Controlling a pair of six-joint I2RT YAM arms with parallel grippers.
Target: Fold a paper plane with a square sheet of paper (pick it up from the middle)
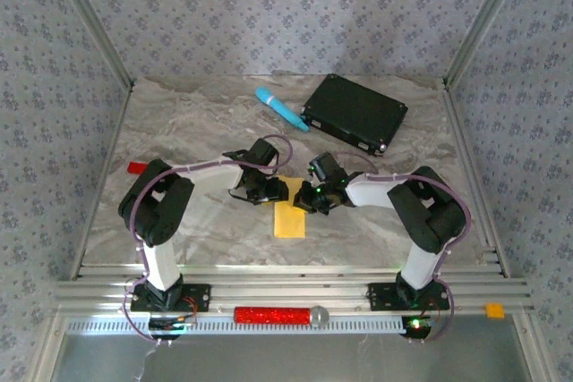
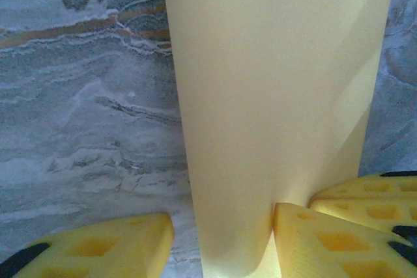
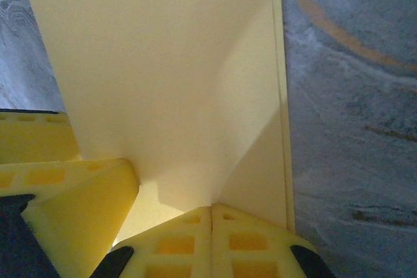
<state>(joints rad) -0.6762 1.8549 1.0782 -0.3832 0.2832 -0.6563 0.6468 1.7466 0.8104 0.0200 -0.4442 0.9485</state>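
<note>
The square sheet of paper (image 1: 289, 218) is yellow-orange and lies folded at the table's middle, with one flap standing up. My left gripper (image 1: 269, 191) sits at its far left end. In the left wrist view the paper (image 2: 273, 96) rises between that gripper's (image 2: 221, 226) spread fingers, touching the right one and standing clear of the left one. My right gripper (image 1: 310, 197) is at the far right end. Its pads (image 3: 189, 245) are pressed together, with the paper reaching the seam between them.
A black flat box (image 1: 354, 114) and a light-blue cylinder (image 1: 280, 107) lie at the back of the marble table (image 1: 197, 114). A small red block (image 1: 136, 167) sits at the left edge. A red microphone (image 1: 269, 315) rests on the front rail.
</note>
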